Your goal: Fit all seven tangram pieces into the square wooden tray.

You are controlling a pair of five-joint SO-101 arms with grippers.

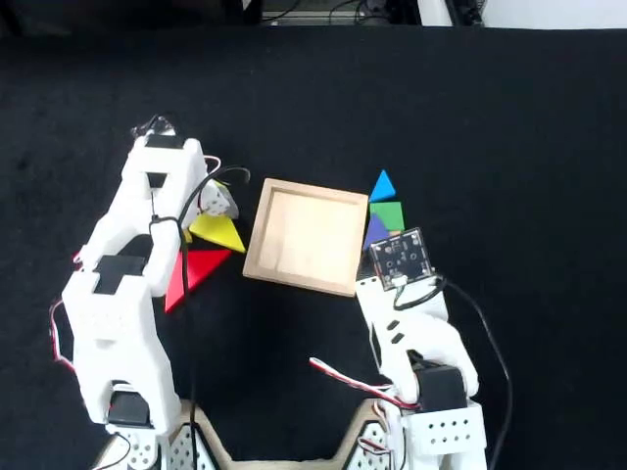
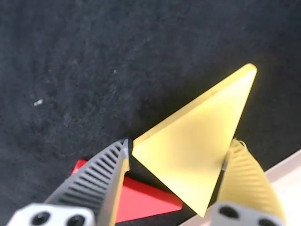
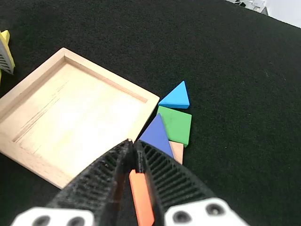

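Observation:
The square wooden tray (image 1: pixel 309 235) lies empty in the middle of the table. At its left side my left gripper (image 2: pixel 181 146) is shut on the yellow triangle (image 2: pixel 197 150), which is tilted over the red triangle (image 2: pixel 141 200). In the high view the yellow triangle (image 1: pixel 217 230) and the red triangle (image 1: pixel 191 272) lie beside the tray. At the tray's right edge are a blue triangle (image 3: pixel 176 96), a green square (image 3: pixel 176 125), a violet triangle (image 3: pixel 155 134) and a tan piece (image 3: pixel 177 151). My right gripper (image 3: pixel 134 143) hovers over the tray's near right corner, shut on a thin orange piece (image 3: pixel 141 195).
A black cloth (image 1: pixel 470 117) covers the table, with open room at the back and far right. The left arm (image 1: pixel 127 284) stands over the red triangle's left side. Cables (image 1: pixel 343 382) hang between the arm bases at the front.

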